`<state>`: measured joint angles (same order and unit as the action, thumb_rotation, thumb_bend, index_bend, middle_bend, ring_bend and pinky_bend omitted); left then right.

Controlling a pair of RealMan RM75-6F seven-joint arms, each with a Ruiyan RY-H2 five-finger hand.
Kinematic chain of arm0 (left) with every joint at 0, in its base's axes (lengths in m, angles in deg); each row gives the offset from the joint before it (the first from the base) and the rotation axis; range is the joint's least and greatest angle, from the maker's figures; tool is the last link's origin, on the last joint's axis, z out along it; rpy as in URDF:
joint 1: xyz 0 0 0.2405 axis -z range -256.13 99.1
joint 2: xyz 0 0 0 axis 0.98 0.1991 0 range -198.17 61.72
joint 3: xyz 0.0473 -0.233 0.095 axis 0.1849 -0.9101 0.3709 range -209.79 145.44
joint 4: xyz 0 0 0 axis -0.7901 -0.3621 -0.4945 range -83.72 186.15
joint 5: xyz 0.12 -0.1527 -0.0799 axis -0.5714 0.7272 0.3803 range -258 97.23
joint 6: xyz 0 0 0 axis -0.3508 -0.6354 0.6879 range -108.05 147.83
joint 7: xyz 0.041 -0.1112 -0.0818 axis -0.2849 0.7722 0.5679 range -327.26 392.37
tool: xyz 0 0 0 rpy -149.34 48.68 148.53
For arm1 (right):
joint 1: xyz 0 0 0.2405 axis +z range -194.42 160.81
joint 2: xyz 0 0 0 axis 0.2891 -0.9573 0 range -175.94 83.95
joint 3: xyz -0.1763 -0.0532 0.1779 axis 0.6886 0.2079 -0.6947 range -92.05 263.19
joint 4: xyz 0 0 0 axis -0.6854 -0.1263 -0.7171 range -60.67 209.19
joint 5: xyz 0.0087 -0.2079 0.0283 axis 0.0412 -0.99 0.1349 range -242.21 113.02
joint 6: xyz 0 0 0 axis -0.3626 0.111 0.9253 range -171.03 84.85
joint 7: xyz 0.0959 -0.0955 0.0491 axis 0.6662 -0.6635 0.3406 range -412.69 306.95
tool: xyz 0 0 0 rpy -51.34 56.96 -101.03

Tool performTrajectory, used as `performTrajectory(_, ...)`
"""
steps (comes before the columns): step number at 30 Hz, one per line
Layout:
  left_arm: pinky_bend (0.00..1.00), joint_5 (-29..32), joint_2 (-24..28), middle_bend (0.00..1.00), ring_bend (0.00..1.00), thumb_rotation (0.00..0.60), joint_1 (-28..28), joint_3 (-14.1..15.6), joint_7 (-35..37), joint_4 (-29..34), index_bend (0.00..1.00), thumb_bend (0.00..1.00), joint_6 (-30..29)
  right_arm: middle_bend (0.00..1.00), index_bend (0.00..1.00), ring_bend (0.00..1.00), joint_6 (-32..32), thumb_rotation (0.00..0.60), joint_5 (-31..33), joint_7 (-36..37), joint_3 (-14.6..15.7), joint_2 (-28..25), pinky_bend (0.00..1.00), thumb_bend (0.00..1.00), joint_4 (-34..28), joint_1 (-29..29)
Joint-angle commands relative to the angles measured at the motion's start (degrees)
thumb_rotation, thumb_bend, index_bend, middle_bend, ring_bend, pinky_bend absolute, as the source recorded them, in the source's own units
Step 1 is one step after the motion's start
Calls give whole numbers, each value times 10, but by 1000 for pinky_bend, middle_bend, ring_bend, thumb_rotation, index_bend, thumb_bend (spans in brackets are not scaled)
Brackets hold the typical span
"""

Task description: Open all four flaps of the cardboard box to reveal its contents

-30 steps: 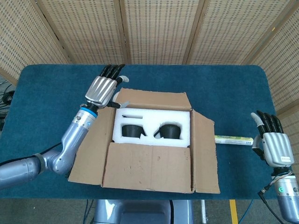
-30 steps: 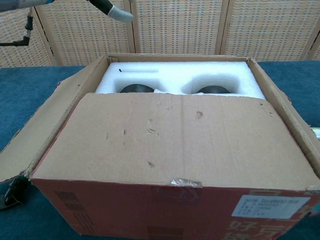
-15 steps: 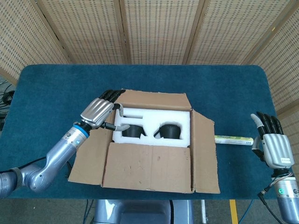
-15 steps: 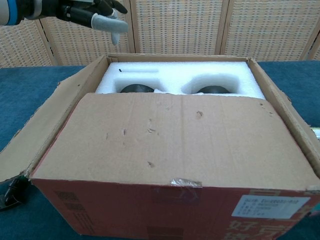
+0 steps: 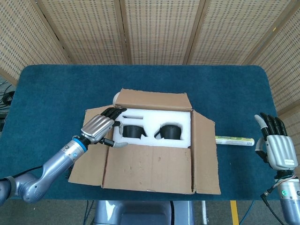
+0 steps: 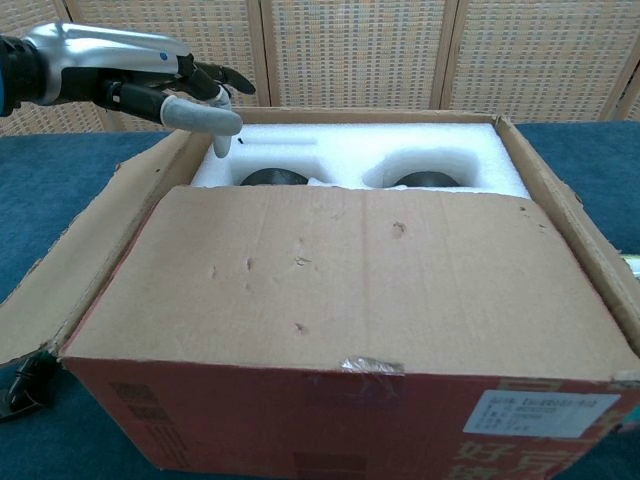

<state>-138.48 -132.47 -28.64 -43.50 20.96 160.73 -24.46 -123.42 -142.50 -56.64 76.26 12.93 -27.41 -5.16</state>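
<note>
The cardboard box sits mid-table with its near flap folded in and the others outward. White foam inside holds two dark round items. My left hand hovers over the box's left flap, fingers spread toward the foam's left edge, holding nothing. My right hand stays upright at the table's right edge, fingers apart and empty; the chest view does not show it.
A pale yellow-green stick lies on the blue table just right of the box, between it and my right hand. Wicker screens stand behind the table. A small black object lies by the box's lower left corner.
My left hand has drawn back from the far left corner of the box toward me, now lower over the left flap. The right hand has barely moved.
</note>
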Motion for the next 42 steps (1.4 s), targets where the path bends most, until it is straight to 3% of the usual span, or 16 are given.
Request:
performTrajectory(1, 0, -13, -4, 0, 0, 164, -5, 6, 11, 0, 485, 119, -2, 49, 69, 0, 1, 600, 0, 0, 0, 0, 0, 878, 1, 0)
performTrajectory(15, 0, -41, -26, 0, 0, 164, -1, 26, 11, -2, 487, 104, 0, 49, 69, 0, -5, 600, 0, 4, -1, -2, 0, 880, 0, -5)
performTrajectory(26, 0, -44, -14, 0, 0, 163, 2, 31, 18, 13, 548, 100, 3, 49, 69, 0, -6, 600, 2, 11, -4, -1, 0, 880, 7, -5)
performTrajectory(35, 0, -41, 21, 0, 0, 162, 5, 22, 73, 33, 561, 98, 34, 49, 69, 0, -6, 600, 3, 12, -7, 3, 0, 880, 12, -4)
performTrajectory(42, 0, -56, 54, 0, 0, 163, -4, -3, 175, 55, 561, 98, 70, 49, 69, 0, -4, 600, 5, 8, -8, 4, 0, 881, 11, -2)
